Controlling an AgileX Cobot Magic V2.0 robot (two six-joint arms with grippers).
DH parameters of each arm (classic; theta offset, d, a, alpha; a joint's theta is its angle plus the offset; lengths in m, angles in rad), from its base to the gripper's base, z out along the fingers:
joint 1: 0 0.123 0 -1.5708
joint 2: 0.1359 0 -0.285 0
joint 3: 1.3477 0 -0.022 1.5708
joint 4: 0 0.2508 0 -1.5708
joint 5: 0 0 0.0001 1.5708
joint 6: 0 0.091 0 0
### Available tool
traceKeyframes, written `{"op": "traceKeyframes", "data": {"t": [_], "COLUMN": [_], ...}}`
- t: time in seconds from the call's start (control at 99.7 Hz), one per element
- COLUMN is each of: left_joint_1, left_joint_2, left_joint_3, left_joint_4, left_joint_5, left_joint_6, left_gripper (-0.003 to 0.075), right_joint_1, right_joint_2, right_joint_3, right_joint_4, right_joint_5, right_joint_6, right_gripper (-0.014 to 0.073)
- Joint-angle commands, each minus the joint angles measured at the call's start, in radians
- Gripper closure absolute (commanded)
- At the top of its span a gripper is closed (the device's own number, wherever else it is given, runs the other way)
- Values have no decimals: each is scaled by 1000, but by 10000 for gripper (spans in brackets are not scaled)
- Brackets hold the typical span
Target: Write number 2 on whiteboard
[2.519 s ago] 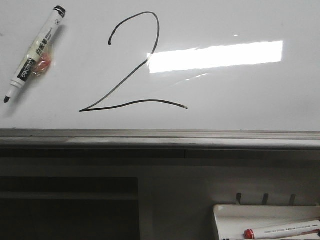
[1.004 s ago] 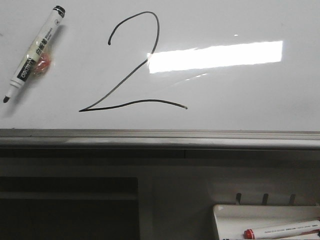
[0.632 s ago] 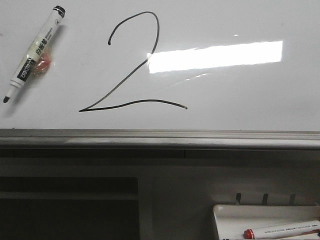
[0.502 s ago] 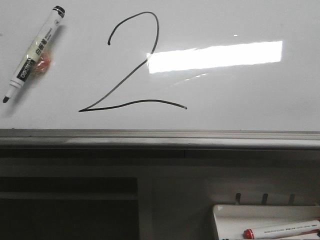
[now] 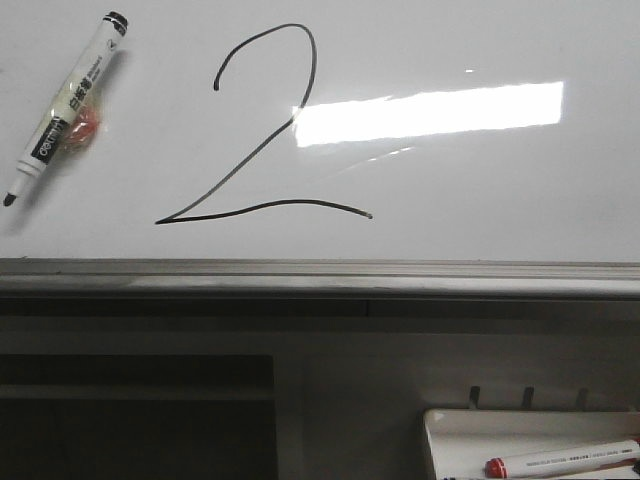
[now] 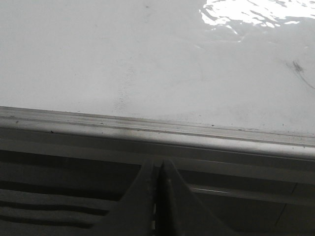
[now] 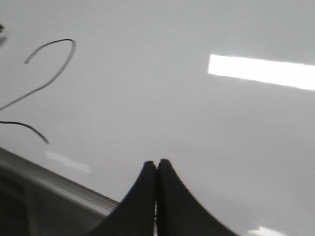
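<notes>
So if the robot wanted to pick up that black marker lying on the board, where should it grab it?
Probably mid-barrel on the black marker, jaws across its width, coming straight down at the whiteboard. It lies flat and slanted, uncapped tip lower left, so the wrist should turn to match.

A bright rectangular light reflection [image 5: 430, 113] glares in the upper right of the frame. Lower left sits a dark recess [image 5: 135, 415] — possibly a shelf opening, too dim to tell. Lower right, a small white tray [image 5: 470, 440] hangs on three hooks — a red-capped marker [image 5: 560, 459] inside.
</notes>
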Motion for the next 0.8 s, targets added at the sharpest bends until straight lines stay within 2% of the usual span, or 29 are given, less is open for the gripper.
{"op": "traceKeyframes", "data": {"t": [0.0, 0.161, 0.301, 0.652, 0.793], "left_joint_1": [2, 2, 2, 2, 2], "left_joint_2": [-26, -26, -26, -26, -26], "left_joint_3": [11, 11, 11, 11, 11], "left_joint_4": [0, 0, 0, 0, 0], "left_joint_5": [-60, -60, -60, -60, -60], "left_joint_6": [-10, -10, -10, -10, -10], "left_gripper": [741, 741, 741, 741, 741], "right_joint_1": [-93, -262, -350, -378, -378], "right_joint_2": [4, -95, -211, -208, -208], "right_joint_3": [14, 120, 226, 224, 224], "right_joint_4": [-20, 53, 71, 71, 71], "right_joint_5": [-122, -157, -177, 166, 162], "right_joint_6": [10, 10, 13, 17, 17], "right_gripper": [657, 657, 657, 657, 657]}}
